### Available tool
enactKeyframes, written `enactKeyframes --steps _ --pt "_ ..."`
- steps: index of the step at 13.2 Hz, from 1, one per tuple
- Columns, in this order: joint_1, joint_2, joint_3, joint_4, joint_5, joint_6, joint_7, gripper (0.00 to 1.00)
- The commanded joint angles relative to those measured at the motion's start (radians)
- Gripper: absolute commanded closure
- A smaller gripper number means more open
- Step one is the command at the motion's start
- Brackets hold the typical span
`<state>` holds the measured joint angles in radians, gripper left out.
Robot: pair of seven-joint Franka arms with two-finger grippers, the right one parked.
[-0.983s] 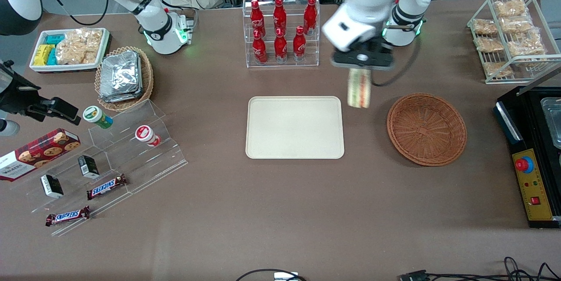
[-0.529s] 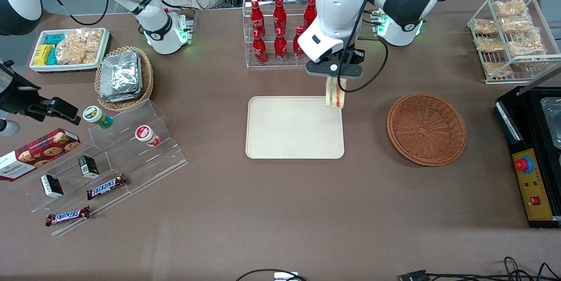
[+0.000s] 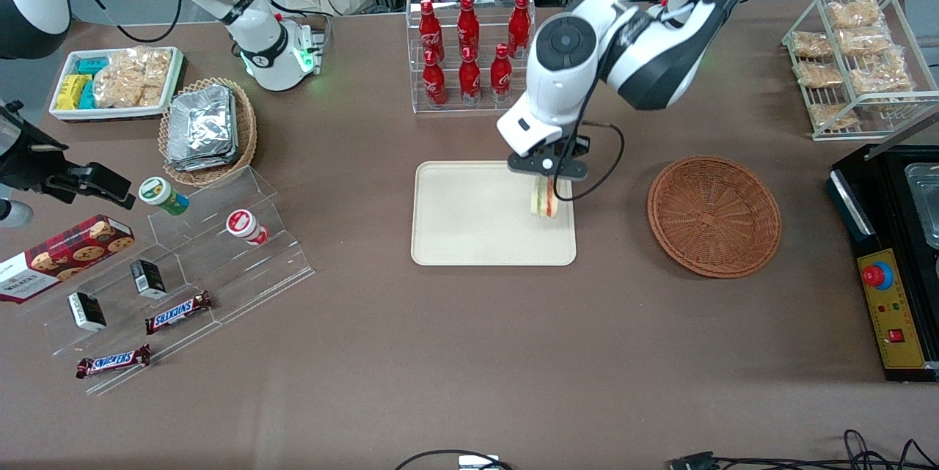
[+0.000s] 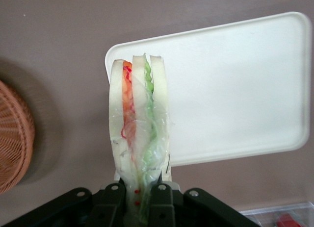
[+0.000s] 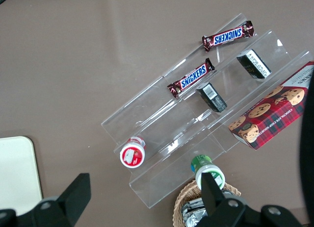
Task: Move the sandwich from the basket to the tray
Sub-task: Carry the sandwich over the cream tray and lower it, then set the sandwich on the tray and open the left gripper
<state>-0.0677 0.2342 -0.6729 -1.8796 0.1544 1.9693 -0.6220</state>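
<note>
One sandwich (image 3: 543, 201) clamped on edge in the gripper (image 3: 546, 178), hanging over the tray (image 3: 469, 235) on the side closest to the basket (image 3: 714, 215), which sits empty on the desk (image 3: 469, 353)

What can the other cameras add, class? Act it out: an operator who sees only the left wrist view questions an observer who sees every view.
Operator: My gripper is shut on the sandwich above a corner of the tray. I see only an edge of the wicker basket. Is anything in it?
Observer: No. The front view shows the whole basket, and nothing lies in it.
Operator: What stands farther from the front camera than the tray?
Observer: A clear rack of red bottles, apart from the tray.
Operator: And toward the parked arm's end?
Observer: A stepped clear stand with Snickers bars and small cups.
</note>
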Motion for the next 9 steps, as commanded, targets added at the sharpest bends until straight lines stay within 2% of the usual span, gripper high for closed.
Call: enactKeyframes --steps 1,6,9 --pt "0.008 0.081 0.021 -0.042 0.092 0.095 -0.066 1.0" --pt "0.002 0.264 0.03 -0.041 0.253 0.227 -0.246 1.0" --pt "0.0 0.289 0.03 -0.041 0.261 0.256 -0.268 1.0"
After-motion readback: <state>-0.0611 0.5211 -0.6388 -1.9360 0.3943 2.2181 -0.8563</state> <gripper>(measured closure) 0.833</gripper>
